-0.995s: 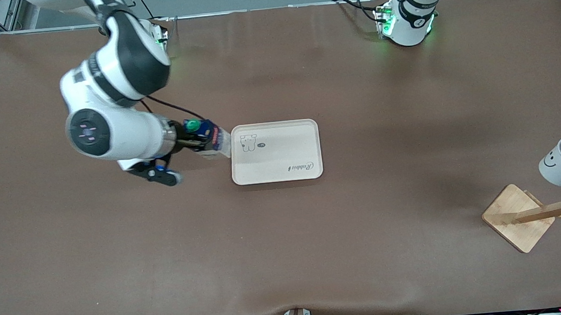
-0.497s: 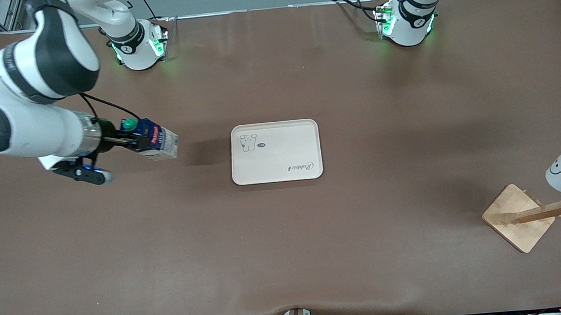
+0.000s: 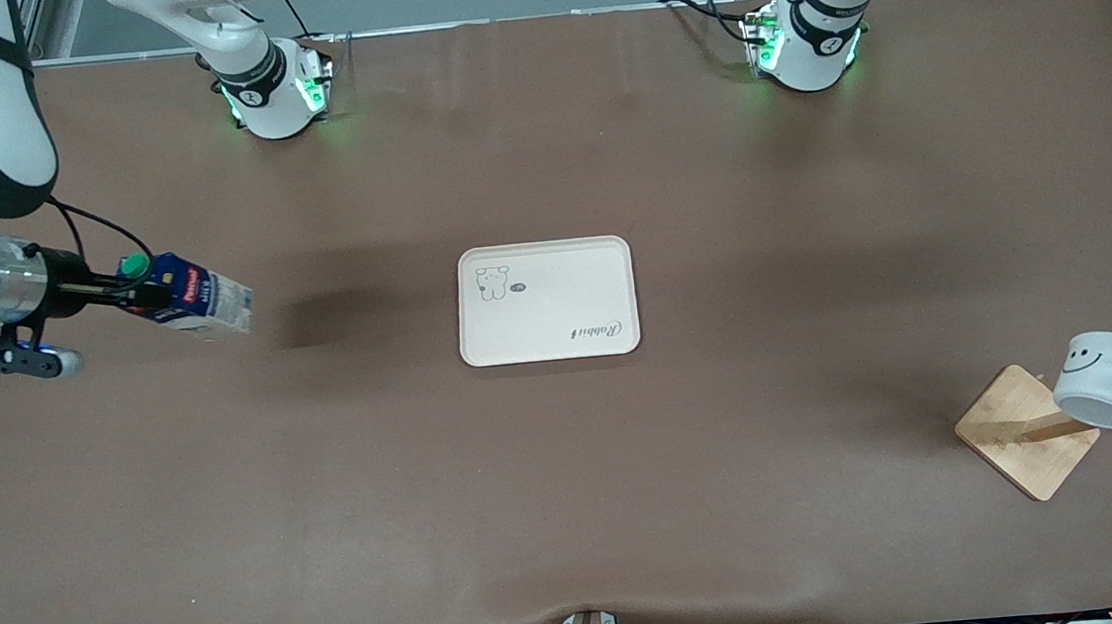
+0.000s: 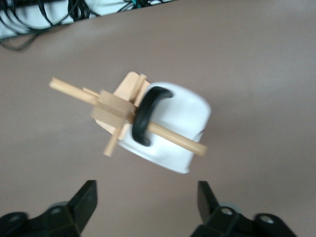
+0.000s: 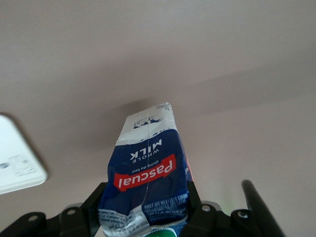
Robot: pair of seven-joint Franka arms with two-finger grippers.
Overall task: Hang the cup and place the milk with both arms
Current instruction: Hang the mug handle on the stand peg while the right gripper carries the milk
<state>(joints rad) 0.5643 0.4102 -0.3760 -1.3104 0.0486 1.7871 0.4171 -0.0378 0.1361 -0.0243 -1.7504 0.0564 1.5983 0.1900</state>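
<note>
While carried tilted over the desk's (image 3: 572, 509) right-arm end, milk (image 3: 188, 296): light, crushable carton, right hand (image 3: 123, 291) clamped near cap; cup (image 3: 1103, 390): rigid, breakable, hung on rack (image 3: 1022, 429); left hand (image 4: 145, 205) empty, spread

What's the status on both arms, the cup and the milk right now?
Left gripper open, over the table beside the rack. Cup hanging by its handle on a rack peg. Right gripper shut on milk, held over the table's right-arm end. Tray unobstructed.
</note>
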